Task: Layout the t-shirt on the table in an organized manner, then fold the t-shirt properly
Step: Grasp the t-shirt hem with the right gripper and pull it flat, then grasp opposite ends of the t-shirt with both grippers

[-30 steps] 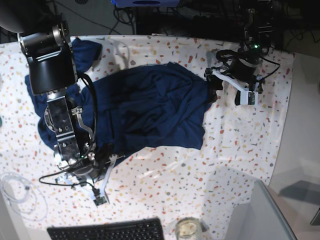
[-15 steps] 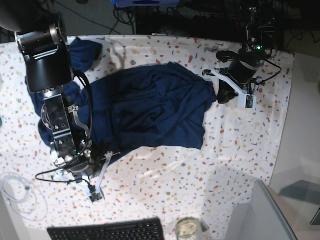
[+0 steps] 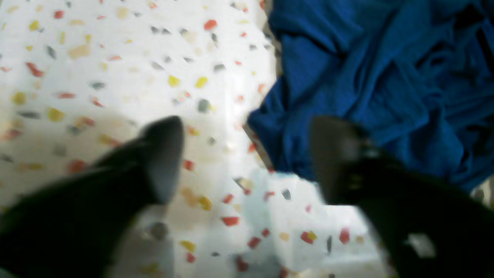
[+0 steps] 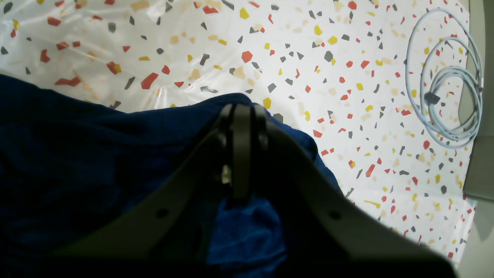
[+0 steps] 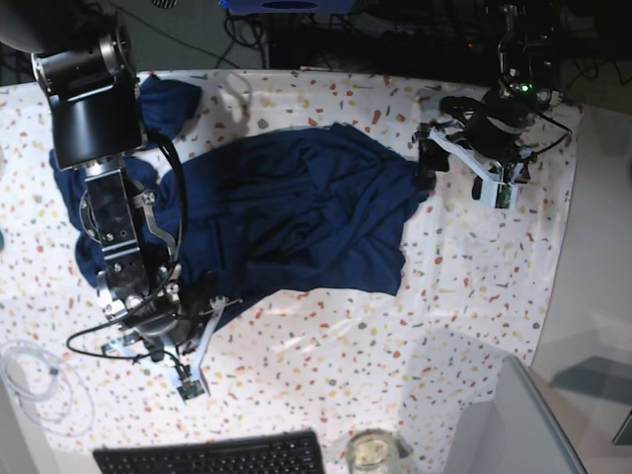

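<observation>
The dark navy t-shirt [image 5: 296,207] lies wrinkled and partly bunched across the middle and left of the speckled table [image 5: 474,286]. My left gripper [image 5: 446,176] hovers at the shirt's right edge. In the left wrist view it [image 3: 251,162] stands open, with bare table [image 3: 115,58] and the rim of the t-shirt [image 3: 366,77] between and behind its fingers. My right gripper [image 5: 202,301] sits at the shirt's front-left edge. In the right wrist view it [image 4: 241,112] is shut on a raised pinch of the t-shirt [image 4: 77,154], above the table [image 4: 270,46].
A coiled pale cable [image 5: 30,380] [image 4: 447,88] lies at the front left. A black keyboard [image 5: 212,456] and a glass jar [image 5: 370,452] sit at the front edge. A grey translucent box [image 5: 513,425] stands at the front right.
My left gripper closed at the shirt's right edge half a second ago and has opened again, shifting slightly toward the far side. My right arm drifted a little left with the fabric.
</observation>
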You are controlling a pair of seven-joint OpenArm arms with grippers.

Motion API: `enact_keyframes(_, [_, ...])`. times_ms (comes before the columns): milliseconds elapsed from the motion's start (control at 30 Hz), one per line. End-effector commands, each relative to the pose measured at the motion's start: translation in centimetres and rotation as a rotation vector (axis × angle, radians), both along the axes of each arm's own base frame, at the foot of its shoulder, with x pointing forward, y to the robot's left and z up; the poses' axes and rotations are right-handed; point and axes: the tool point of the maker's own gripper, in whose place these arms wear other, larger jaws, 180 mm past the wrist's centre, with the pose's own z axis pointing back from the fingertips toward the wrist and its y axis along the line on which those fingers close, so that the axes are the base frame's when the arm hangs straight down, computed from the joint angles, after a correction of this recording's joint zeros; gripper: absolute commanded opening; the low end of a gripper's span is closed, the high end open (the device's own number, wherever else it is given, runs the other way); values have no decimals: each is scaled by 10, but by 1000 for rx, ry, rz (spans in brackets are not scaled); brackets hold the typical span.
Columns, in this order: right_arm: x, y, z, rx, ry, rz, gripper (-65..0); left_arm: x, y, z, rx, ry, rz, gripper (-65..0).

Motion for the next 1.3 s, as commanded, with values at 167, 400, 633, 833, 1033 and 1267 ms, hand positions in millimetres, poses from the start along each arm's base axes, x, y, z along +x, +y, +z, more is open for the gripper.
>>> enact_keyframes(167, [10,0,16,9,-56,-2,-648,17,-18,-20,-41,25,-34,-169])
enact_keyframes(400, [3,-2,7,5,-36,-3,-648,15,-24,-22,-47,33,-51,-650])
enact_keyframes(633, [-6,-9,9,-9,-48,-2,-648,-5,-10,19,2,-45,-41,-650])
enact_keyframes(833, [-23,-17,18,-20,-86,2,-648,-44,-32,50,15,-65,-139,-650])
enact_keyframes(1033, [-45,-62,21,-9,-101,-120,-648,-91,-58,42,-24,15,-335,-650])
enact_keyframes(1267, [-90,-106,21,-8,-102,-249,-648,-97,-54,37,-14,39,-380,-650])
